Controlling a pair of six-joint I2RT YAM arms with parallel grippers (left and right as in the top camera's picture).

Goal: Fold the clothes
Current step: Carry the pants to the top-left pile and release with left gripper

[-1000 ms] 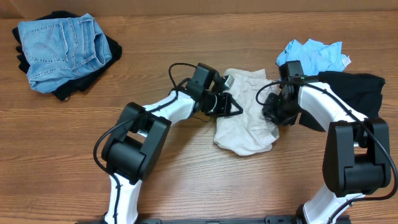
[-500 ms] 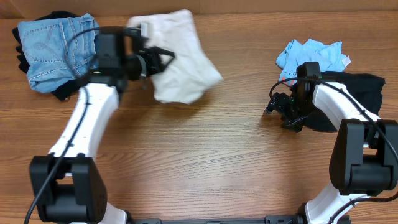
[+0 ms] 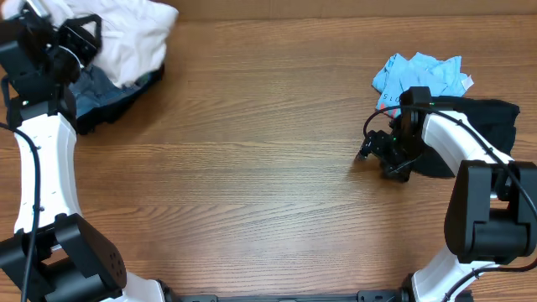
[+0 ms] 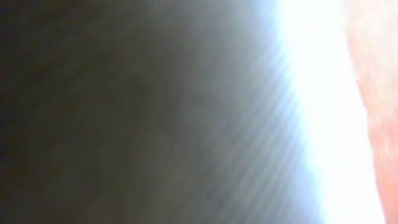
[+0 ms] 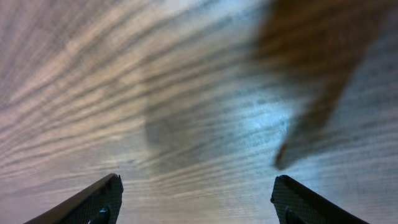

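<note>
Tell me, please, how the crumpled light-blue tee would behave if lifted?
The crumpled light-blue tee lies in loose folds, so probably floppy. It looks thin, likely light. It seems to touch the black garment, possibly dragging it.

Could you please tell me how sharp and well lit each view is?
Overhead: sharp, evenly lit. Left wrist: wholly out of focus, dark at left, blown-out white glare at right. Right wrist: the wooden table is streaked by blur, with a dark shadow at upper right.

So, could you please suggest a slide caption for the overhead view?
Left gripper grips the cream garment atop the clothes pile; right gripper open above table.
</note>
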